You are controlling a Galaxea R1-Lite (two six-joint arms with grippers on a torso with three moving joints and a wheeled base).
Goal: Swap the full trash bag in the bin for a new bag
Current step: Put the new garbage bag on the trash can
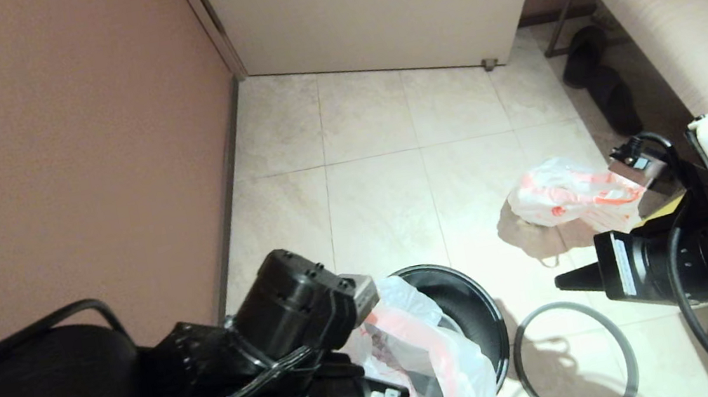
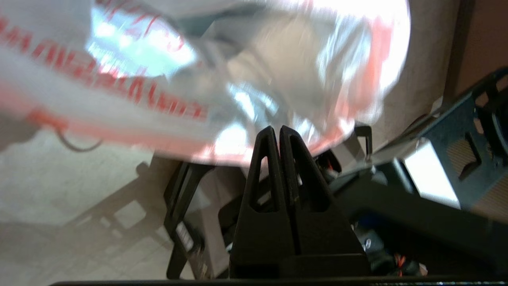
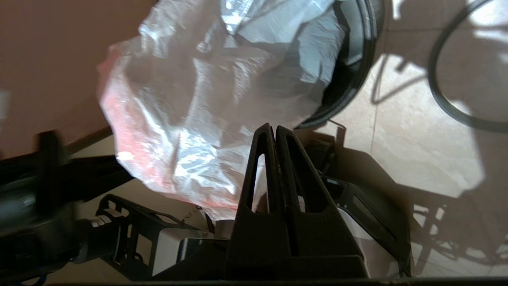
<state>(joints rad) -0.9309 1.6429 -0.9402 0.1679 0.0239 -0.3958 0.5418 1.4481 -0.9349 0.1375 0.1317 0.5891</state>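
The left arm comes in low from the near left of the head view, its thick black wrist bent over toward the middle. The left claw [image 2: 279, 131] is hidden there behind its own wrist; in the left wrist view its two black fingers are pressed flat together, tips touching, with nothing seen between them.

The right arm reaches in from the right, with its forearm about level. The right claw [image 1: 566, 280] points toward the left arm. Its fingers [image 3: 263, 137] are also closed tight against each other, with no gap.
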